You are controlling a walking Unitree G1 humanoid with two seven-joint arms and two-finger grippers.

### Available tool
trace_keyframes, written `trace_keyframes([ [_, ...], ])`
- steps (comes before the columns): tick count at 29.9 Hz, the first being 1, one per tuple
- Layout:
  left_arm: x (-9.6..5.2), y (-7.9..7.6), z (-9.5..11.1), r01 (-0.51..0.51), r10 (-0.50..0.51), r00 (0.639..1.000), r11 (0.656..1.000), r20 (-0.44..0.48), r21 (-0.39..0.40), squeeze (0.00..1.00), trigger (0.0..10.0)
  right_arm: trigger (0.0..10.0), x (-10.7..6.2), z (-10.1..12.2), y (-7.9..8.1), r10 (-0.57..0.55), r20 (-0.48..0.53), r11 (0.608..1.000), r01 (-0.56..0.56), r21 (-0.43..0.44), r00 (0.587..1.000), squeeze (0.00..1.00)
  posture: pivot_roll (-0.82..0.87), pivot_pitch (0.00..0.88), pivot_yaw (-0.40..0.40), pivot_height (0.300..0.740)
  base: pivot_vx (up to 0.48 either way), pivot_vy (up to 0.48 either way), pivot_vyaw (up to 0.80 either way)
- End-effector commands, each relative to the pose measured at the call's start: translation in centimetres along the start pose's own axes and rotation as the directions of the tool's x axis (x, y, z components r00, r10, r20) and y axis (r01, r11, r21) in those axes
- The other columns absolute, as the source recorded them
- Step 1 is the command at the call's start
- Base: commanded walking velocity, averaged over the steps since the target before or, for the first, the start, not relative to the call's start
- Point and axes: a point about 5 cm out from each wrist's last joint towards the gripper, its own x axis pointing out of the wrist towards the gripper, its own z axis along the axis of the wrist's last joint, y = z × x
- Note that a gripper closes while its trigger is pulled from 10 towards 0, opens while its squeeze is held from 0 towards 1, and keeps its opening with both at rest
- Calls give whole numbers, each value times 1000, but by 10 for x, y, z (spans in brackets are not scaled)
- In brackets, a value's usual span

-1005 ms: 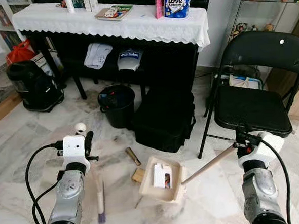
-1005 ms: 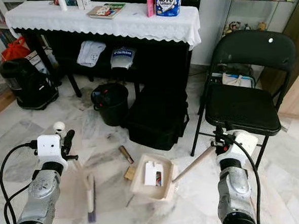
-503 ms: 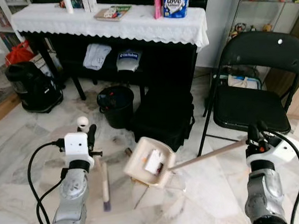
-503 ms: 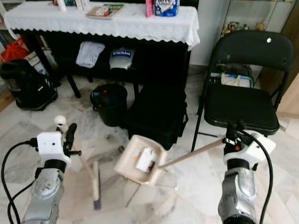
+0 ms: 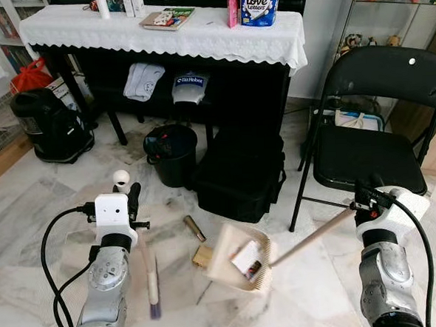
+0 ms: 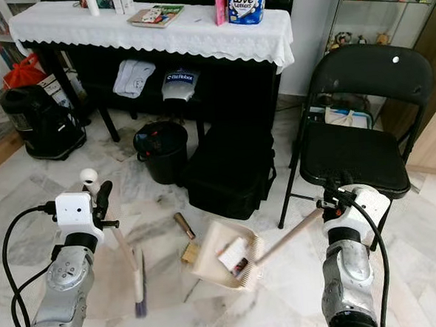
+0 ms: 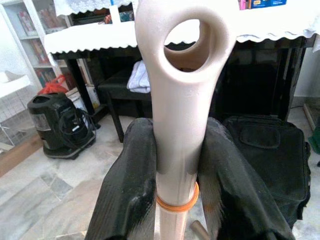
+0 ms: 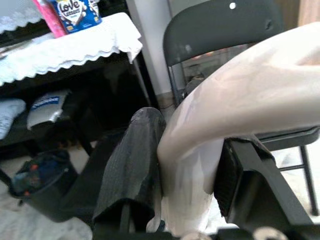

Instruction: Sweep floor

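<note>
My left gripper is shut on the beige handle of a small broom, whose purple bristles rest on the marble floor. A long beige dustpan handle is clamped in my right gripper, which is shut. The dustpan hangs tilted just above the floor, with white and dark bits of litter inside. A brown tube and a small tan block lie on the floor beside the pan.
A black bin and a black bag stand in front of the cloth-covered piano. A black folding chair is at the right. A black vacuum sits at the left.
The dustpan has risen slightly and moved right, and is tilted. The broom stays almost in place.
</note>
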Motion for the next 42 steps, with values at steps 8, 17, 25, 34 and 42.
trace_keyframes([
  [8, -1, 2, 11, -8, 9, 998, 1000, 56, -6, 0, 10000, 10000, 5, 17, 9, 53, 82, 995, -46, -83, 995, 0, -26, 0, -5, 740, 0, 0, 0],
  [17, -2, -1, 8, -1, 2, 999, 1000, 42, -10, 0, 10000, 10000, 2, 14, 5, 21, 78, 993, -12, -115, 997, 0, -31, 0, 2, 740, 0, 0, 403],
  [25, -5, 1, 8, -17, 17, 999, 1000, 41, -11, 0, 10000, 10000, 2, 13, 11, 40, 67, 992, -32, -118, 997, 0, -14, 0, -11, 740, 0, 0, 800],
  [34, -11, 2, 5, -14, 15, 999, 1000, 32, -15, 0, 10000, 10000, 3, 14, 11, 49, 71, 990, -39, -133, 996, 0, -6, 0, -8, 740, 0, 0, 800],
  [42, -9, 4, 5, -15, 16, 999, 1000, 29, -9, 0, 10000, 10000, 2, 13, 13, 50, 71, 991, -40, -131, 996, 0, -4, 0, -1, 740, 0, 0, 800],
])
